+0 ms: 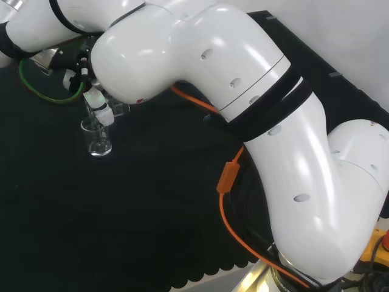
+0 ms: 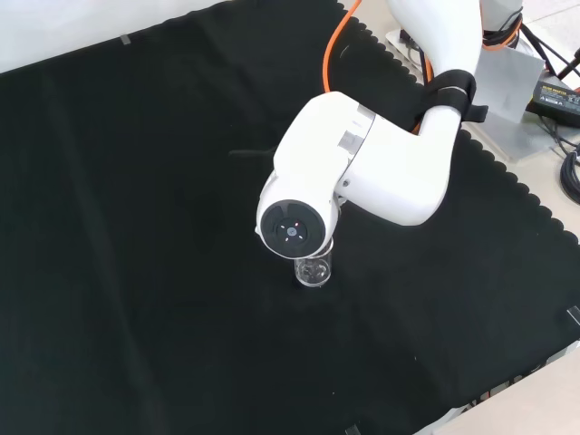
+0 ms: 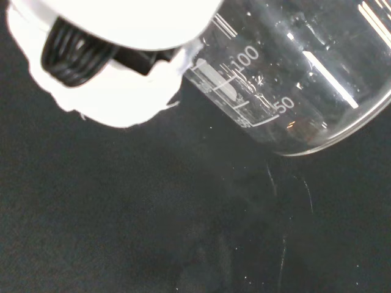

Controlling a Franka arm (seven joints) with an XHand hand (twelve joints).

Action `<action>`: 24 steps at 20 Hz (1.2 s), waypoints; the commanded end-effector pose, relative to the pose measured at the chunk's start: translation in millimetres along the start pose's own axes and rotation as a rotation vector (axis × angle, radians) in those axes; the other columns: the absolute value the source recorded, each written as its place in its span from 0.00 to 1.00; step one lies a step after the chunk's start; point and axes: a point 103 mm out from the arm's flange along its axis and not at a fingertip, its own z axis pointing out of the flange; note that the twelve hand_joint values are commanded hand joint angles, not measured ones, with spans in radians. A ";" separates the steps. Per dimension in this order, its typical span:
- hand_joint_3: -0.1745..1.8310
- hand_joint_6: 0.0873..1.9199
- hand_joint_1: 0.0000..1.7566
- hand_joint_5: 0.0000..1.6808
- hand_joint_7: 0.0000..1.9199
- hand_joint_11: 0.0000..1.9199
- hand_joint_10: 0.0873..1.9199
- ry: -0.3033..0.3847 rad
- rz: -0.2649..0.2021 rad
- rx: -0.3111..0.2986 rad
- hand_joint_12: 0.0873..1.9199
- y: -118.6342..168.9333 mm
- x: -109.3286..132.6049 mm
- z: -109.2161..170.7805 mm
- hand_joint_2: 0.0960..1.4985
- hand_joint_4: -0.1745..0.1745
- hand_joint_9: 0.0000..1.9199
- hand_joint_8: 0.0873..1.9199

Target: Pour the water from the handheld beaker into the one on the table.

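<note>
Black cloth (image 2: 136, 227); beaker (image 3: 293, 79) against fingers (image 3: 122, 91).

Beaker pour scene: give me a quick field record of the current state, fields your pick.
held beaker: clear glass beaker with printed scale, tilted, in the hand
water in held beaker: cannot tell
table beaker: small clear beaker upright on the black cloth
relation: hand above the table beaker's rim in the head view
front view: arm link hides the hand; table beaker below the link's cap
</note>
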 end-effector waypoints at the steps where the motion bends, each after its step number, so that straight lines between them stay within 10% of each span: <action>1: 0.49 0.44 0.74 0.69 0.64 0.63 0.38 0.000 0.001 0.000 0.40 -0.4 0.3 -1.2 0.37 0.00 0.79 0.42; 24: 0.49 0.44 0.74 0.69 0.64 0.63 0.38 0.039 0.000 -0.036 0.39 -14.7 -6.0 0.6 0.37 0.00 0.79 0.42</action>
